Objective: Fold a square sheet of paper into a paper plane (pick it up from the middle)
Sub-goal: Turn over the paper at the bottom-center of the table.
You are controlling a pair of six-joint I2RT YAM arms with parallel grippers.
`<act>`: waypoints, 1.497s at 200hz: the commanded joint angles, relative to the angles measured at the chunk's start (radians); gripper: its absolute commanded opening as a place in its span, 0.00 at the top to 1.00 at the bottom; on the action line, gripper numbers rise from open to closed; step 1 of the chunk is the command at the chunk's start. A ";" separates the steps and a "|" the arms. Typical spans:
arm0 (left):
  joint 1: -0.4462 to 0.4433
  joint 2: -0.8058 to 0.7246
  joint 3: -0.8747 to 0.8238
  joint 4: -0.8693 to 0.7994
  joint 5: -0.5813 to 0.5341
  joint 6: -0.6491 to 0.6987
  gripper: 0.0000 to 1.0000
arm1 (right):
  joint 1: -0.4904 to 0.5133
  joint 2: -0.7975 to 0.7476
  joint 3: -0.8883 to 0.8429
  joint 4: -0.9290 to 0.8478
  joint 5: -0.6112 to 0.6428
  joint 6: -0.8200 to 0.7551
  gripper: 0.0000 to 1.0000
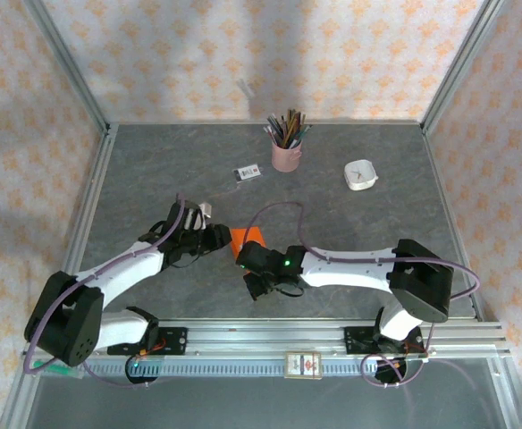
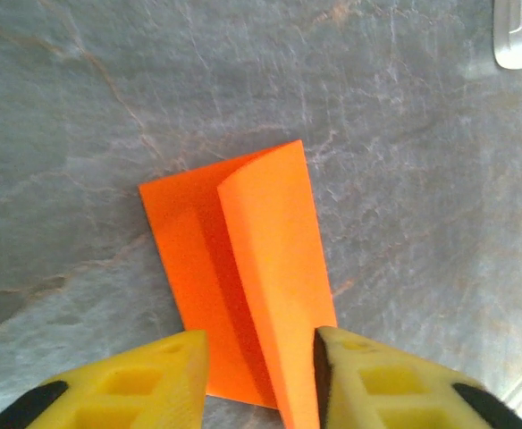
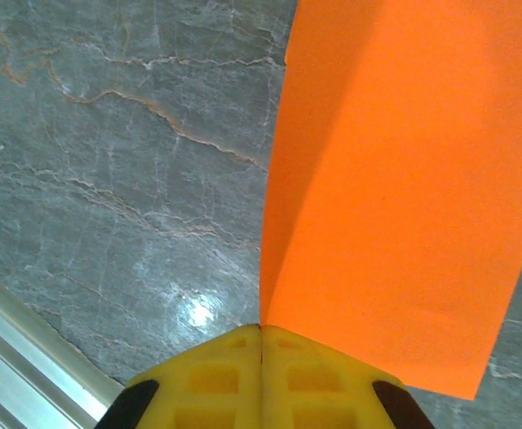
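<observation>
The fold is under way but not finished: the square sheet of paper (image 2: 243, 277) lies on the grey marbled table (image 2: 73, 107) in the middle of the workspace, between the two grippers, with one flap lifted off the lower layer and no crease pressed flat along it. The right gripper (image 3: 261, 344) has its yellow fingers pressed tight together, and the flap's narrow corner comes out of the seam between them, so I judge that it pinches that corner and holds the flap up. The left gripper (image 2: 259, 380) reaches in from the left; its fingers (image 2: 154, 384) stand part-way spread and straddle the sheet's end, one pad touching the edge of the raised flap, the other over the flat layer. Whether they bear on the paper I cannot tell. As I read it, the next move calls for the flap to be carried over and laid down with its edges matched to the layer beneath, then pressed along the fold while the other gripper stops the sheet sliding on the smooth table. There is no pointed nose yet. In the left wrist view the paper is a longish wedge, narrow at the fingers and broad at the end away from them, with its long axis running away from the left gripper, which by the overhead view means roughly from the far side to the near side
</observation>
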 commanded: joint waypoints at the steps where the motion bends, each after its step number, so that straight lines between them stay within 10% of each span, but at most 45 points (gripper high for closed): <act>1: -0.002 0.043 0.041 0.071 0.084 -0.030 0.68 | -0.002 -0.019 -0.024 0.079 -0.002 0.048 0.96; 299: -0.116 0.555 0.385 -0.135 -0.029 0.252 0.73 | -0.081 0.049 -0.061 0.258 -0.035 0.132 0.94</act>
